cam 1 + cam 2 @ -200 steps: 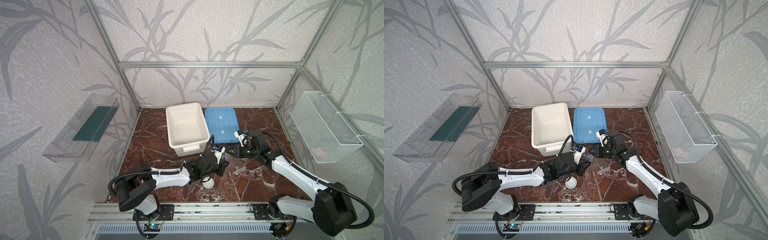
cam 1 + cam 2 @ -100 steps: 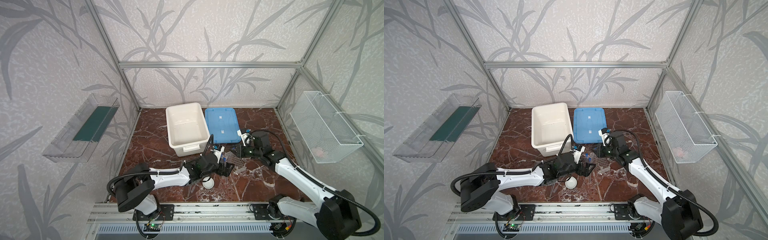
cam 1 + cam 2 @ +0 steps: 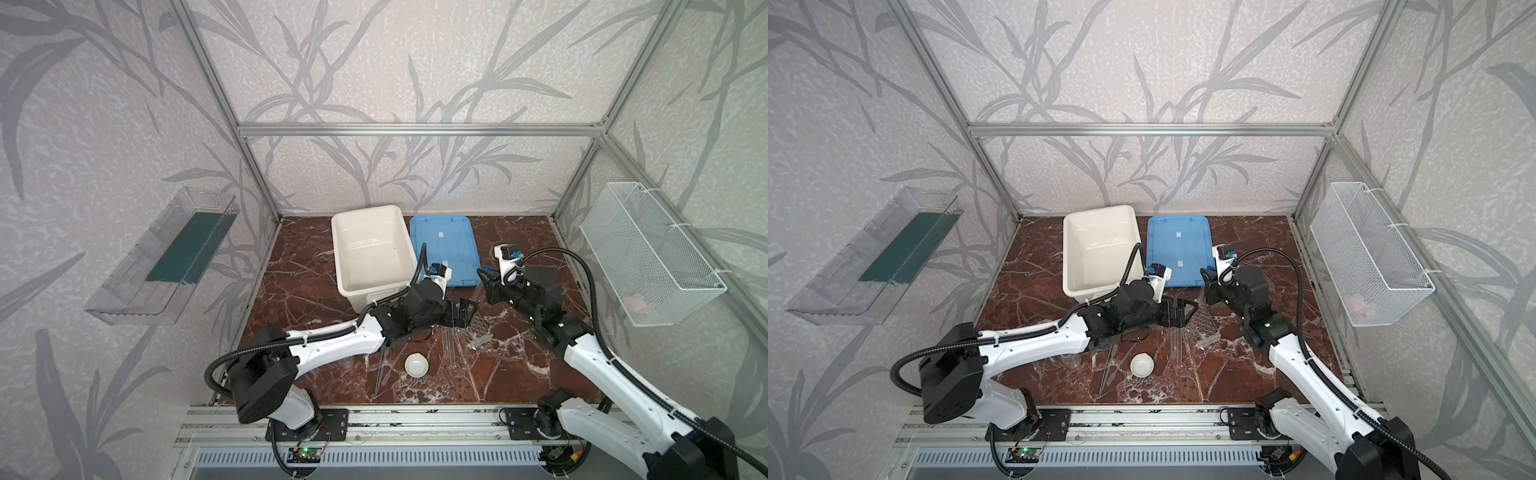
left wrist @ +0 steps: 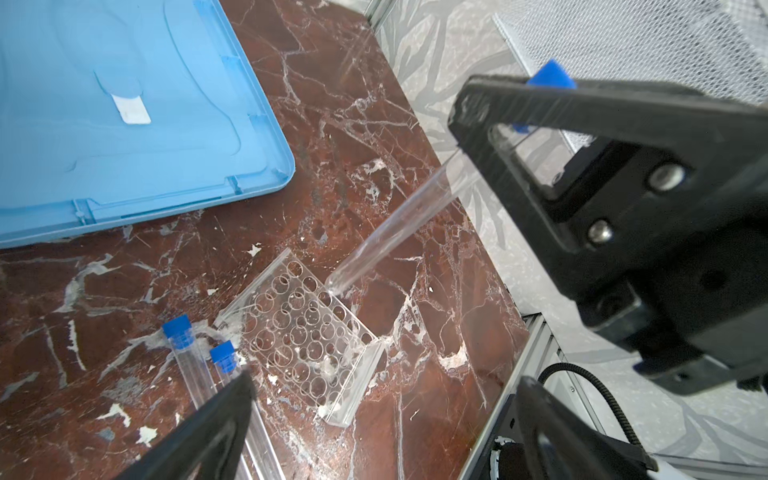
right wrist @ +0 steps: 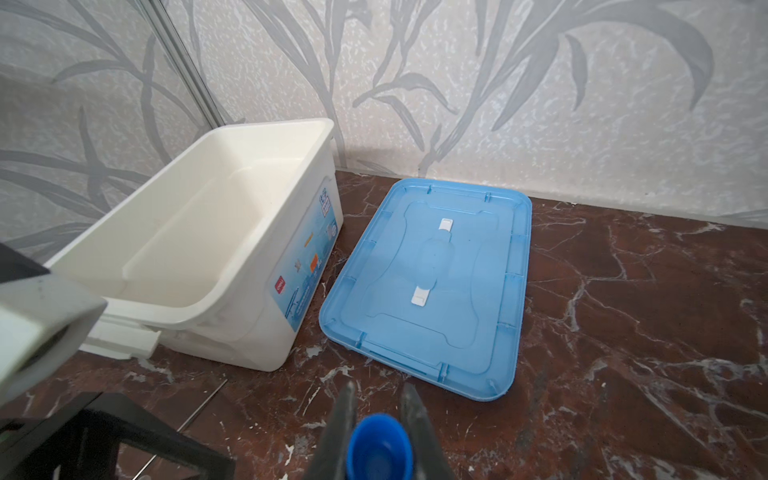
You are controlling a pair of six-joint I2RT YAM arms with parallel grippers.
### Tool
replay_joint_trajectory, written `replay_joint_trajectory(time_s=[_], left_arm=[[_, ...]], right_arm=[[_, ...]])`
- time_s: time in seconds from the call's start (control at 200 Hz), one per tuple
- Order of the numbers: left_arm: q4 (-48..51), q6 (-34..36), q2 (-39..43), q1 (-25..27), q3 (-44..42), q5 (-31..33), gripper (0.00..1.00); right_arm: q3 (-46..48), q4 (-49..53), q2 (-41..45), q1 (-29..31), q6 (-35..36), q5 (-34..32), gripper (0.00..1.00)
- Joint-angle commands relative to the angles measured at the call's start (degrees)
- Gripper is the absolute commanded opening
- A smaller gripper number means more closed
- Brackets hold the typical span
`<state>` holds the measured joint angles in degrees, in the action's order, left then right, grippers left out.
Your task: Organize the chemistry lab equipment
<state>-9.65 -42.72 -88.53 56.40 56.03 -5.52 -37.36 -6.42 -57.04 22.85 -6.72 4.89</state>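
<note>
held tube (image 4: 395,228): a clear tube with a blue cap is hanging tilted in the air, cap end up. Its rounded end is pointing down at one corner of the rack. Whether it is touching that corner cannot be told.
right end effector (image 5: 378,390): it is pinching the held tube just below the blue cap, with its jaws standing only a narrow gap apart.
rack (image 4: 303,332): the clear plate full of round holes is sitting on the counter (image 3: 519,374), between the two arms in both top views.
left end effector (image 3: 463,315): it is gaping wide open and gripping nothing, hovering well above the counter near the rack.
loose tubes (image 4: 191,361): two more blue-capped tubes are lying side by side on the counter, right next to the rack. In the left wrist view one finger is partly covering them.
dish (image 3: 417,365): the small round white dish is sitting on the counter nearer the front rail, apart from the rack.
dropper (image 3: 1106,376): it is lying flat just left of the dish.
jar (image 3: 1073,360): the small clear jar is peeking out from under the left arm.
tub (image 3: 370,253): the white tub is standing open at the back of the counter.
lid (image 3: 442,245): the blue lid is lying flat beside the tub.
</note>
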Motion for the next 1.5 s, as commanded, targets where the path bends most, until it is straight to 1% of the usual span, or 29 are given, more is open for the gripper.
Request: replay_joint_trajectory(time_s=[0.0,0.225,0.41,0.93,1.144,1.249,1.369,1.494], left_arm=[[-0.6,-1.1,-2.7,-1.0,2.7,-2.9,0.99],[1.3,-1.0,-4.8,-1.3,3.7,-1.4,0.99],[1.6,-1.6,-5.6,-1.1,3.0,-1.1,0.99],[1.1,-2.5,-7.1,-0.3,2.3,-0.6,0.99],[2.8,-2.5,-6.8,-0.2,2.2,1.0,0.99],[3.9,-2.2,-6.4,-0.2,2.1,1.7,0.99],[5.6,-1.9,-6.0,-0.1,1.8,3.1,0.99],[8.2,-1.8,-5.7,0.1,1.8,4.8,0.99]], right_arm=[[0.6,-8.4,-3.0,-0.3,4.0,-2.6,0.18],[2.2,-11.4,-6.8,0.2,5.2,-2.6,0.18],[5.0,-13.4,-7.7,0.6,5.2,-4.3,0.18],[6.4,-16.9,-11.9,0.7,4.6,-4.0,0.18],[8.2,-18.0,-12.4,1.0,4.1,-4.5,0.18],[8.8,-18.2,-12.5,1.5,4.2,-5.3,0.18],[9.5,-18.3,-12.4,2.3,4.9,-6.4,0.22],[9.9,-18.6,-12.5,2.4,4.5,-6.9,0.24]])
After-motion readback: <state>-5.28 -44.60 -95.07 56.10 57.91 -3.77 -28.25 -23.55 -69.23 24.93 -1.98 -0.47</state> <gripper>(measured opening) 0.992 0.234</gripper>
